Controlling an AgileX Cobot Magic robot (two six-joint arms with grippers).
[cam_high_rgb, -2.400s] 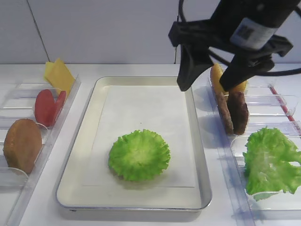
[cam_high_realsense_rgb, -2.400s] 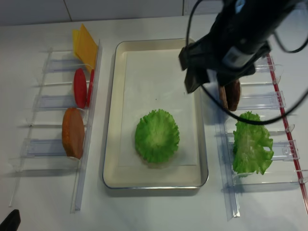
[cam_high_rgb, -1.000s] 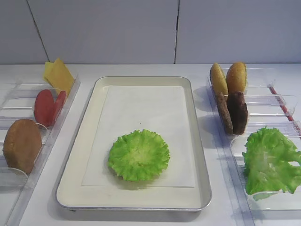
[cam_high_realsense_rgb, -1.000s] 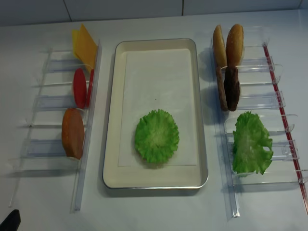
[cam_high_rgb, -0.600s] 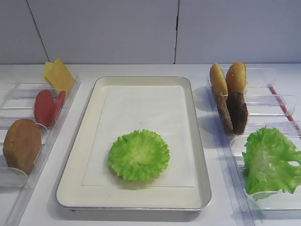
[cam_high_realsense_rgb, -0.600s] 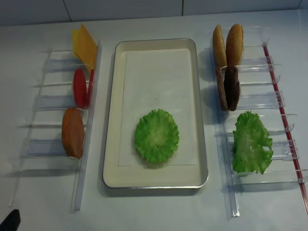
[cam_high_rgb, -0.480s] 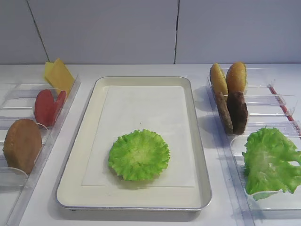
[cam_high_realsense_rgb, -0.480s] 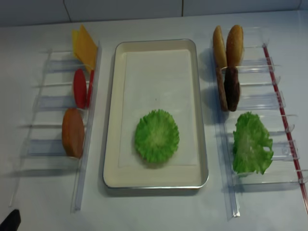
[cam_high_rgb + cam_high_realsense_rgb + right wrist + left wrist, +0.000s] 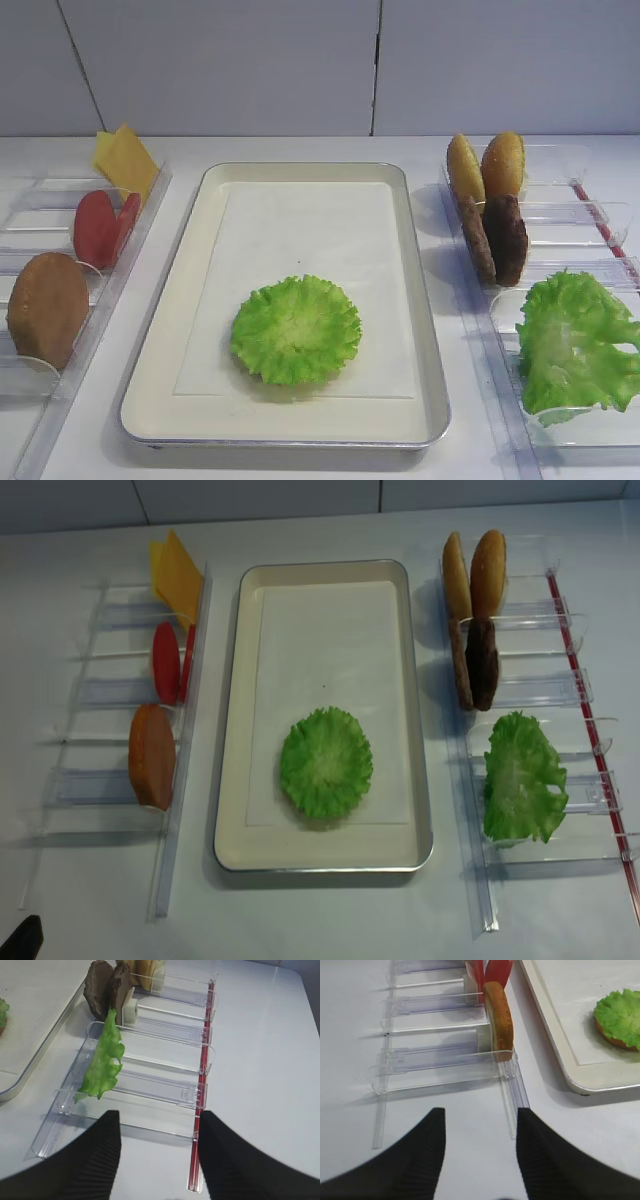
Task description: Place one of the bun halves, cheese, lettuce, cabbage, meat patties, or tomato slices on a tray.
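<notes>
Exterior high: lettuce (image 9: pixel 296 329) is seen lying flat on the tray (image 9: pixel 160 340) atop a bun half, while right gripper (image 9: pixel 160 1125) and left gripper (image 9: pixel 480 1122) are held spread, empty.

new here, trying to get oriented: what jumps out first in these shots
The frilly lettuce lying flat on the tray, toward its near end. Around it, food stands upright in clear racks: cheese, tomato slices and a bun half left, meat patties and a big wavy leaf right.
</notes>
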